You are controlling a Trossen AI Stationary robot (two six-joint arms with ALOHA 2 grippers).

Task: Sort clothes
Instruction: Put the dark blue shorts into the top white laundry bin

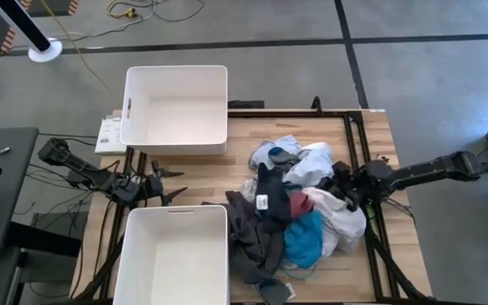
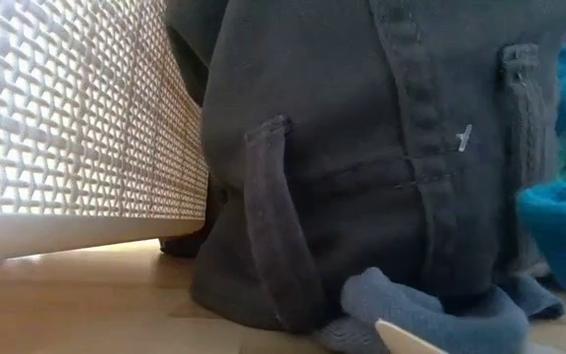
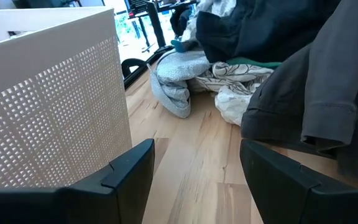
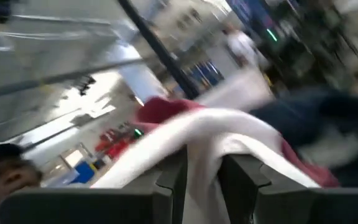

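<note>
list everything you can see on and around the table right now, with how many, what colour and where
Bins: two, white plastic, on the table's left half, one far and one near, nothing visible inside.
Clothes pile: one heap on the table's right half, many garments overlapping.
Dark grey garment: one, at the pile's left, beside the near bin.
Bright blue garment: one, near edge of the pile.
White garment: one, pile's right side, under the right gripper.
Maroon garment: one, pile's middle.
Table: one, light wood.
Left gripper: open, between the two bins.
Right gripper: shut on the white garment.
</note>
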